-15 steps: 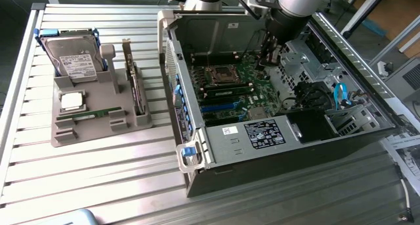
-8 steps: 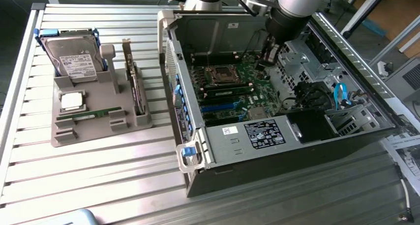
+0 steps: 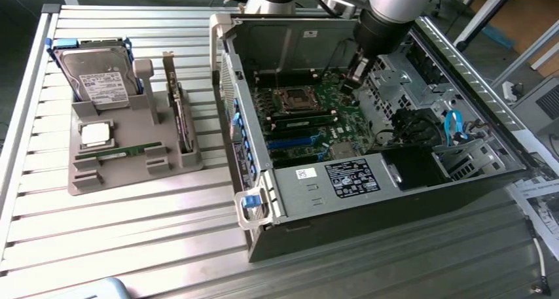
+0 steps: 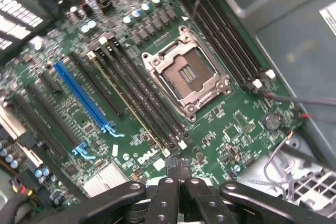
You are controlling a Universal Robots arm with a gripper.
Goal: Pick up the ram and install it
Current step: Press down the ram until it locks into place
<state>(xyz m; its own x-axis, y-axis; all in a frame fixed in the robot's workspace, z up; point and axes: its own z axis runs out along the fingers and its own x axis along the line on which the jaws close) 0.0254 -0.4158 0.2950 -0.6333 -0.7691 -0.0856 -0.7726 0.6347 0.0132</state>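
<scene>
Green motherboard (image 4: 220, 124) marked "DELL" (white lettering) beneath end effector (image 4: 178, 169), fingers pressed together, empty. Ram (image 3: 120, 152) lies flat in grey holder tray (image 3: 131, 175) on slatted surface (image 3: 114, 233), well apart from open computer case (image 3: 262, 201). CPU socket (image 4: 186, 74) empty.

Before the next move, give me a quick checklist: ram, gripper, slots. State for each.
1. Ram picked up: not ok, it lies in the grey tray.
2. Gripper free: ok, fingers together, holding nothing.
3. Gripper near the ram: not ok, it hangs over the motherboard inside the case, apart from the tray.
4. Memory slots beside the CPU socket free: not all, one already holds a ram stick.
5. Slot latches open: cannot tell.
</scene>
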